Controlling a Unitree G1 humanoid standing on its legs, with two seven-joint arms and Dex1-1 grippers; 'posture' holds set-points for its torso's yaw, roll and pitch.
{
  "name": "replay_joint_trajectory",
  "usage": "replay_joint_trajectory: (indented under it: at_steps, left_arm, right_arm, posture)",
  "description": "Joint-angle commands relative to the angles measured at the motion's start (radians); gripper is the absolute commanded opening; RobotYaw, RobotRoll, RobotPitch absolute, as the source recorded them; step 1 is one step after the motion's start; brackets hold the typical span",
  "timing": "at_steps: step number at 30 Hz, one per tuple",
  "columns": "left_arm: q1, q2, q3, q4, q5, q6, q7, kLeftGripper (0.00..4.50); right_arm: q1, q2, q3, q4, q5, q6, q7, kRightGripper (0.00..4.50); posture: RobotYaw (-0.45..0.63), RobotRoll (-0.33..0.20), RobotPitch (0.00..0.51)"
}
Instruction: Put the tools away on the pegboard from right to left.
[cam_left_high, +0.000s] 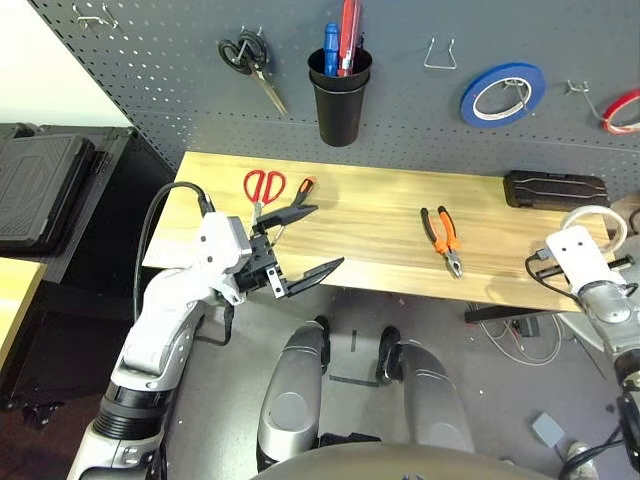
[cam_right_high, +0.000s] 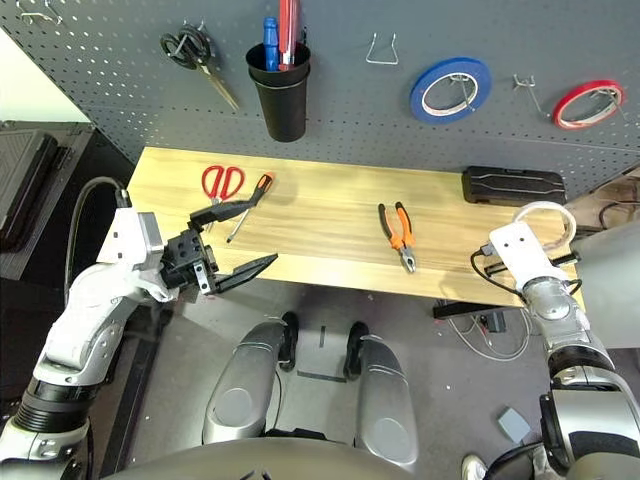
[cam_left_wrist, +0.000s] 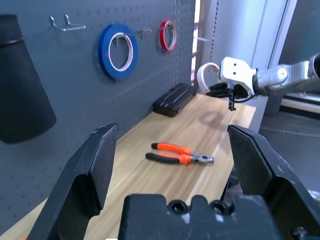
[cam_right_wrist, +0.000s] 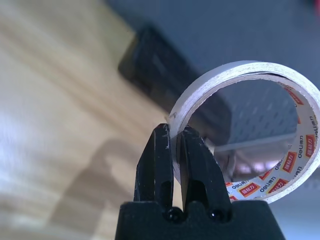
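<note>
My right gripper (cam_right_wrist: 172, 134) is shut on the rim of the cream-white tape roll (cam_right_wrist: 210, 82), held above the table's right end near the pegboard (cam_left_high: 420, 120). The roll (cam_left_high: 594, 218) shows beyond the white wrist. The orange-and-black pliers (cam_left_high: 443, 238) lie right of the table's middle. At the left lie the red-handled scissors (cam_left_high: 263, 186) and the screwdriver (cam_left_high: 302, 187), its shaft partly behind my left gripper (cam_left_high: 327, 237). That gripper is open and holds nothing, hovering over the table's front left edge.
On the pegboard hang black-handled scissors (cam_left_high: 250, 60), a black cup (cam_left_high: 339, 95) with pens, a blue tape roll (cam_left_high: 502, 92) and a red tape roll (cam_left_high: 622, 110). A bare wire hook (cam_left_high: 439, 55) sits between cup and blue tape. A black case (cam_left_high: 556, 188) lies at the table's back right.
</note>
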Motion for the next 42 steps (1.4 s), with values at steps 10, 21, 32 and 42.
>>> replay_joint_trajectory:
  at_steps: [10,21,32,42]
  left_arm:
    - [-0.010,-0.027,-0.002,-0.070,-0.069,0.042,0.041,4.50]
    - [-0.043,-0.032,-0.013,-0.086,-0.104,0.072,0.045,4.50]
    - [-0.058,-0.037,-0.030,-0.067,-0.090,0.065,0.038,4.50]
    - [-0.063,-0.038,-0.036,-0.059,-0.081,0.062,0.037,4.50]
  right_arm:
    - [-0.023,-0.001,-0.016,-0.004,0.001,-0.233,-0.015,0.03]
    - [-0.059,-0.014,-0.002,0.002,-0.092,-0.289,-0.172,0.03]
    - [-0.129,-0.010,0.005,0.007,-0.124,-0.320,-0.231,0.03]
    - [-0.272,0.021,0.016,0.038,-0.090,-0.221,-0.136,0.03]
  posture:
    - [0.31,0.000,0.236]
    - [0.30,0.000,0.231]
    - [0.30,0.000,0.225]
    - [0.30,0.000,0.220]
